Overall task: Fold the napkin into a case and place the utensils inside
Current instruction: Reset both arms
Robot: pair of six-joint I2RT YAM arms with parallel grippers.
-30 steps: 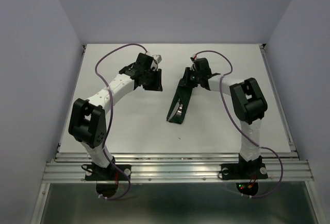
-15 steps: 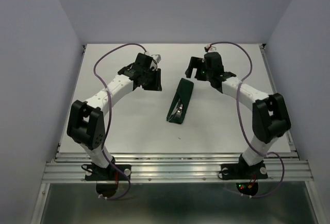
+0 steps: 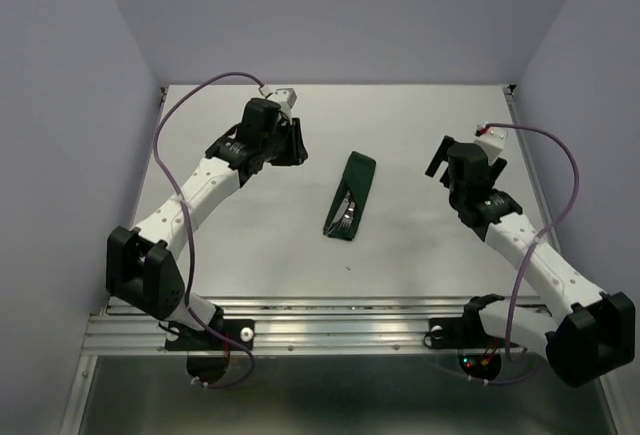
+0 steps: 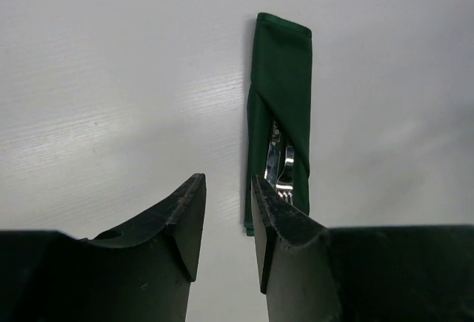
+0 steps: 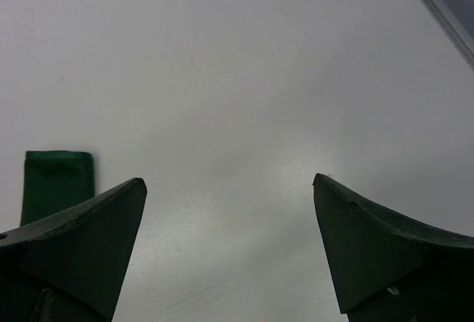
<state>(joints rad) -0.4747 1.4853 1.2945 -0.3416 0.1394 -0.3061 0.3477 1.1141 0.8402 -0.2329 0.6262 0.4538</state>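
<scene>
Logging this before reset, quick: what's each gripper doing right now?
Left gripper: partly open, holding nothing.
Right gripper: wide open, holding nothing.

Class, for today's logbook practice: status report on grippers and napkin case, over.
Left gripper open, empty. Right gripper wide open, empty. Case lies folded, utensils tucked inside, neither gripper touching it. Nothing in the way.

No readable text, labels or numbers anywhere.
</scene>
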